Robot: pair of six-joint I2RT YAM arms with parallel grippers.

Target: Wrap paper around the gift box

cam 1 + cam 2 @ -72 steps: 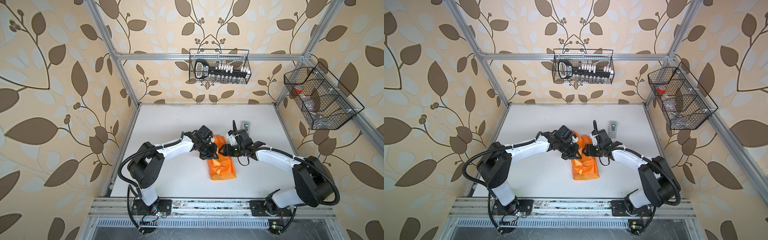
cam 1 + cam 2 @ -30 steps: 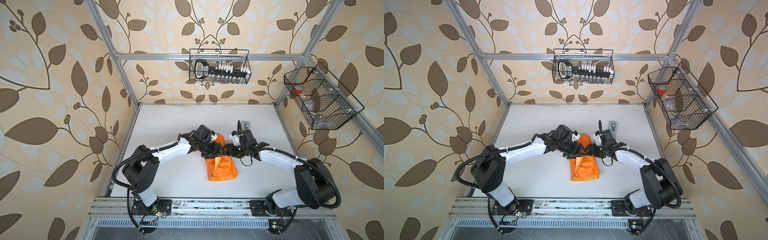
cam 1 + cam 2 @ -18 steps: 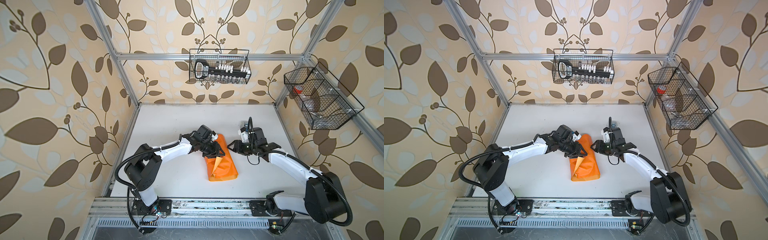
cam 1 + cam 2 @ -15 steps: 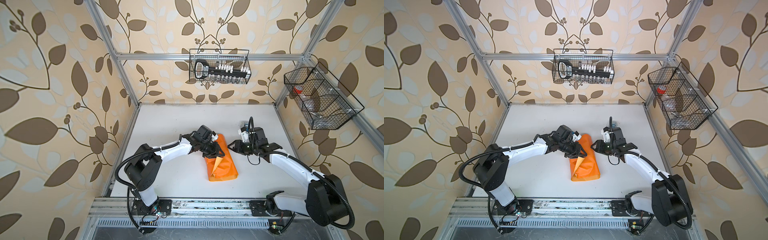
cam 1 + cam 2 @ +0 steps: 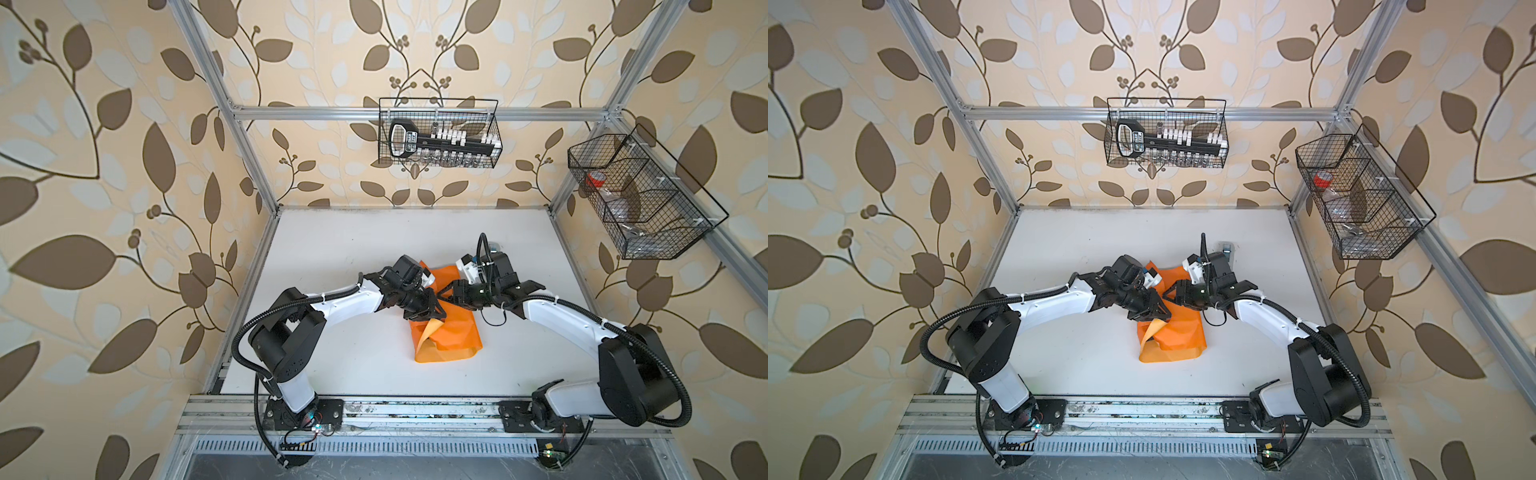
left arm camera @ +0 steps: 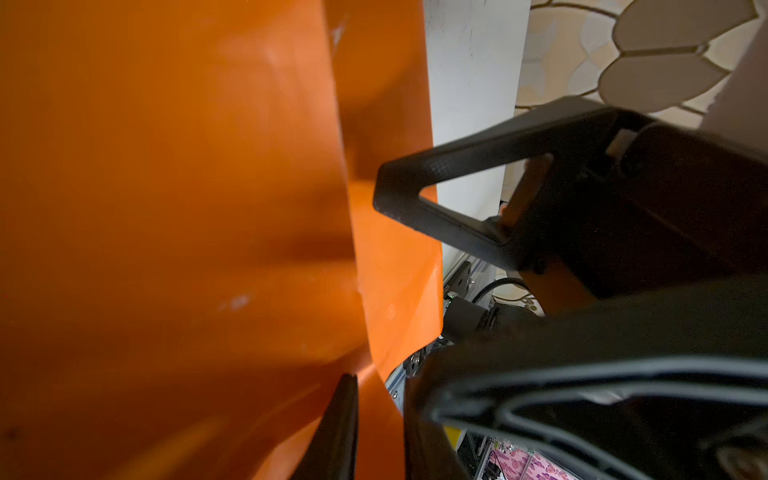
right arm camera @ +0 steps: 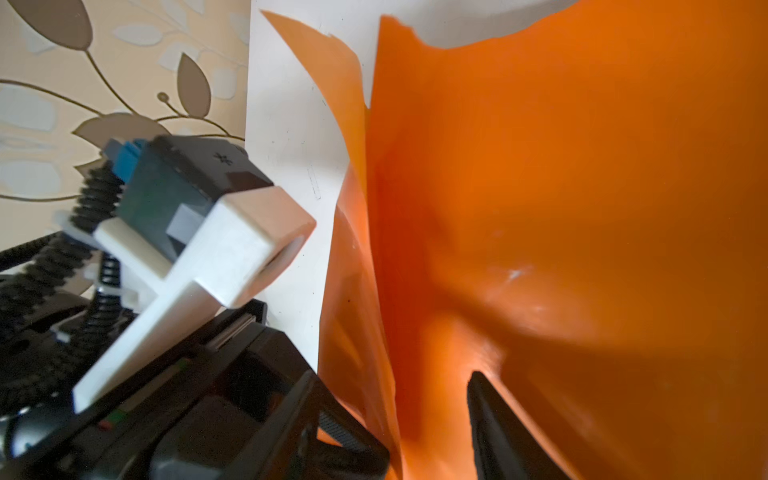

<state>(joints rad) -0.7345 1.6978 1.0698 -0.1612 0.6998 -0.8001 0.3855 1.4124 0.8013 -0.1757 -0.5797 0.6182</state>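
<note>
The orange paper point(image 5: 453, 332) point(image 5: 1179, 332) lies bunched in a mound at mid-table. The gift box is hidden, and I cannot tell whether it is under the paper. My left gripper point(image 5: 432, 309) point(image 5: 1156, 311) is at the mound's left side, shut on a raised paper flap. In the left wrist view the paper point(image 6: 166, 208) runs between the near-closed jaws of the left gripper point(image 6: 380, 419). My right gripper point(image 5: 446, 291) point(image 5: 1171, 293) is at the far end. In the right wrist view the right gripper point(image 7: 419, 415) is open around a fold of paper point(image 7: 582, 208).
A small grey tape dispenser point(image 5: 493, 247) point(image 5: 1226, 247) stands behind the right wrist. A wire basket point(image 5: 438, 133) hangs on the back wall and another wire basket point(image 5: 640, 195) on the right wall. The two grippers nearly touch above the white table point(image 5: 332, 257).
The right gripper pulled away to the right, then came back to the paper's far end. The left gripper closed on the paper and lifted a flap, showing its pale underside.
</note>
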